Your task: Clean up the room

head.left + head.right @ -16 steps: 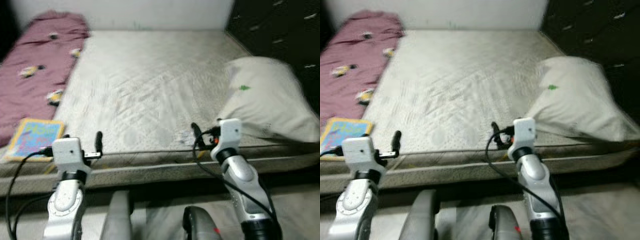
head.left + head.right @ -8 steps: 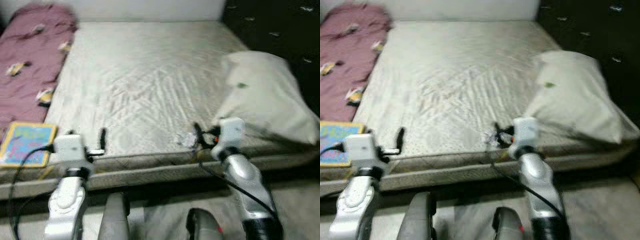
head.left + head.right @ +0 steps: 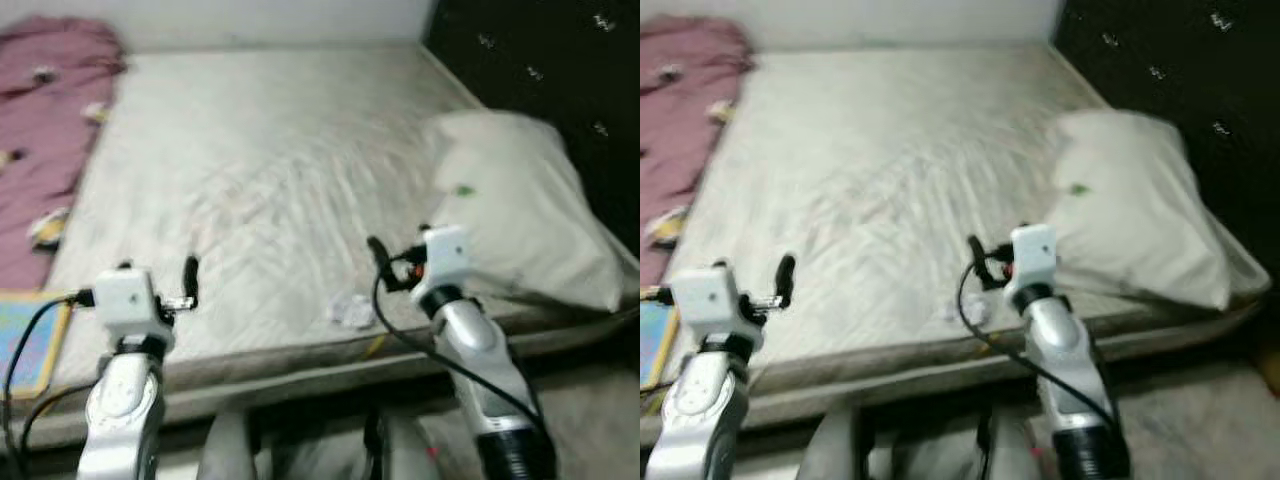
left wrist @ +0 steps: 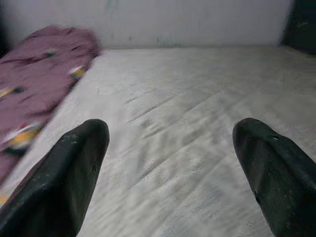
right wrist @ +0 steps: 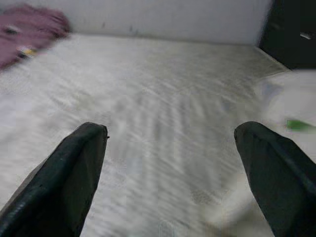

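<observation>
Both arms reach over the near edge of a bare mattress (image 3: 270, 170). The left end effector (image 4: 170, 173) has its fingers spread wide and holds nothing; ahead of it and off to its left lies a maroon blanket (image 4: 39, 64). The right end effector (image 5: 170, 173) is also spread wide and empty. A small crumpled white scrap (image 3: 352, 311) lies on the mattress just left of it, and a white pillow (image 3: 520, 200) just to its right. A colourful book (image 3: 25, 335) sits left of the left end effector.

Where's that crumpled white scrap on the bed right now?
The crumpled white scrap lies near the mattress front edge, just left of the right claw and the pillow.
</observation>
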Controlling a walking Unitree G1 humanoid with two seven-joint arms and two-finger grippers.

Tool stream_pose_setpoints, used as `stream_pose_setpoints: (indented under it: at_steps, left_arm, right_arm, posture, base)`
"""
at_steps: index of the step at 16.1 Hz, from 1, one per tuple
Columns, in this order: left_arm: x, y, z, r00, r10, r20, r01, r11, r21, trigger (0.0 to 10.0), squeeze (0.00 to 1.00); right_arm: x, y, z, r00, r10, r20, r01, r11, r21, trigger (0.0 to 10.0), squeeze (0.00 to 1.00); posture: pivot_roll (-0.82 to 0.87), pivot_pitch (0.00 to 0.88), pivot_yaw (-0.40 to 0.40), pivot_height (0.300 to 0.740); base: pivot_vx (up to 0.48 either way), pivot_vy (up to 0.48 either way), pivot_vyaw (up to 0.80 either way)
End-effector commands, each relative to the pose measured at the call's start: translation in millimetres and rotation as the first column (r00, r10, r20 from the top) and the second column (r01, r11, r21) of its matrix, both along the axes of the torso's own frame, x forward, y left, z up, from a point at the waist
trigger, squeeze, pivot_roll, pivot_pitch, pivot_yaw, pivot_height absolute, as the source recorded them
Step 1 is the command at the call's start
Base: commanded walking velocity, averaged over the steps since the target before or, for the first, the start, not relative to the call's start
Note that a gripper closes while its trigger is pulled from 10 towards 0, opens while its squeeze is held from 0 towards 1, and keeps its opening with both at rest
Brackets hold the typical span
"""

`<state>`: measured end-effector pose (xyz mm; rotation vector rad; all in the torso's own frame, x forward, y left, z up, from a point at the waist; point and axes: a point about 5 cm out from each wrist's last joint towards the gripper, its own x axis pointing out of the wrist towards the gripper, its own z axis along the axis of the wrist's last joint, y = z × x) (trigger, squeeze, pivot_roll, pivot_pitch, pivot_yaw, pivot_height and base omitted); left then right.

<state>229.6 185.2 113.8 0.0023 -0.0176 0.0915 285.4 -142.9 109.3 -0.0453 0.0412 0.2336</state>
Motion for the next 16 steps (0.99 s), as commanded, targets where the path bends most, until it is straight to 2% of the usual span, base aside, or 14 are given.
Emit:
stream_pose_setpoints:
  at_steps: [1,5,7,12,14,16]
  left_arm:
    - [-1.2,-5.0,-2.2,1.0,-0.011,-0.015,0.011,1.0,-0.004,10.0,0.0]
    - [-0.6,-2.5,-2.5,1.0,0.015,-0.016,-0.015,1.0,0.012,10.0,0.0]
    - [0.2,-2.2,-2.6,1.0,0.023,-0.017,-0.023,1.0,0.017,10.0,0.0]
    - [1.2,-1.4,-2.7,0.999,0.037,-0.016,-0.037,0.999,0.028,10.0,0.0]
    - [1.2,2.8,-4.7,0.996,0.084,-0.029,-0.085,0.996,-0.003,10.0,0.0]
    - [-1.8,1.9,-4.0,0.996,0.082,-0.034,-0.082,0.996,-0.016,10.0,0.0]
  right_arm:
    - [-0.6,-10.4,-1.6,0.999,-0.037,-0.008,0.037,0.999,-0.009,10.0,0.0]
    - [0.4,-8.7,-2.3,1.0,-0.03,-0.009,0.03,1.0,-0.005,10.0,0.0]
    - [0.5,-8.4,-2.3,1.0,-0.027,-0.009,0.027,1.0,-0.003,10.0,0.0]
    - [0.9,-8.3,-3.1,1.0,-0.025,-0.01,0.025,1.0,-0.006,10.0,0.0]
    - [2.1,-6.4,-3.2,1.0,-0.003,-0.013,0.003,1.0,-0.009,10.0,0.0]
    - [4.6,-3.6,-4.1,0.999,0.025,-0.028,-0.025,1.0,0.002,10.0,0.0]
  posture:
    - [0.0,0.0,-0.021,0.619]
    - [0.01,0.0,-0.02,0.619]
    - [0.01,0.0,-0.019,0.585]
    - [0.01,0.0,-0.02,0.53]
    - [0.01,0.0,-0.023,0.525]
    - [0.02,0.0,-0.029,0.525]
  base:
    - [0.0,0.0,0.0]
    - [0.0,0.0,0.0]
    - [0.0,0.0,0.0]
    - [0.0,0.0,0.0]
    - [0.0,0.0,0.0]
    - [0.0,0.0,0.0]
